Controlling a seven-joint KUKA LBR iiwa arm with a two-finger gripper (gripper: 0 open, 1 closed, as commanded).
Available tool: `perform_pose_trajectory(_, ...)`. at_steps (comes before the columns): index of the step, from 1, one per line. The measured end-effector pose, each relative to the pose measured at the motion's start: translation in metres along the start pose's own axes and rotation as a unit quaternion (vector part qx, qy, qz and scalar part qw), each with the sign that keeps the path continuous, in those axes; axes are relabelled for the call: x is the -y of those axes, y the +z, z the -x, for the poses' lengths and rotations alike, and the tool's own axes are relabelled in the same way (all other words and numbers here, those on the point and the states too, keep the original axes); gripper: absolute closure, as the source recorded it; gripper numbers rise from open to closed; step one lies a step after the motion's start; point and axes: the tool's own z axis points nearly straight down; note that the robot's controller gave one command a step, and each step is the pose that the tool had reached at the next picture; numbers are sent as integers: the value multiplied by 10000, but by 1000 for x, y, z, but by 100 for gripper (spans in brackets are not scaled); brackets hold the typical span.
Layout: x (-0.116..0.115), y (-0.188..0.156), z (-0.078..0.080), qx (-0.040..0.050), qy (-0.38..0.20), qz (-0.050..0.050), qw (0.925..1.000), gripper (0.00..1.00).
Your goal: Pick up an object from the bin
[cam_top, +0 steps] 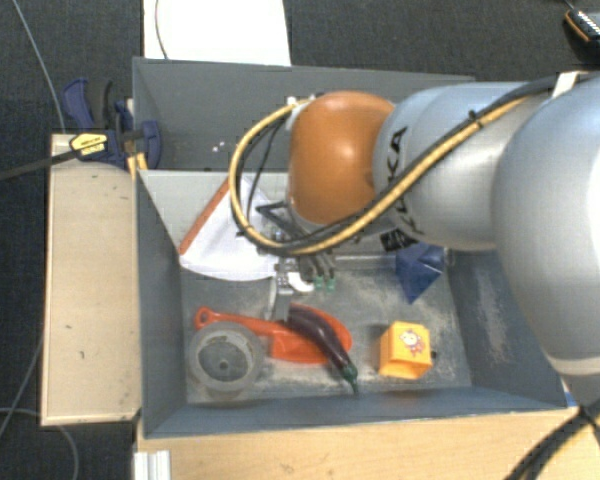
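Gripper (298,284), spread or pinch impossible to tell, just above purple toy eggplant (322,334) beside orange scoop (270,340); "KUKA" lettering (396,160) partly legible on arm (490,158).

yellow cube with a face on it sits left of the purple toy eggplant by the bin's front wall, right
No, the camera view shows the yellow cube right of the purple toy eggplant, by the bin's front wall.

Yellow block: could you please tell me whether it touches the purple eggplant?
Apart: the camera view shows bare bin floor between the yellow block and the purple eggplant.
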Motion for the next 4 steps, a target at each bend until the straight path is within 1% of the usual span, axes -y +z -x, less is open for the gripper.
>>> perform_pose_trajectory(1,2,6,5,6,55,5,10000,0)
perform_pose_trajectory(2,3,13,7,-8,78,-1,10000,0)
perform_pose_trajectory(3,61,71,-5,-4,-8,-6,10000,0)
perform_pose_trajectory(4,60,75,-17,41,-426,22,9991,0)
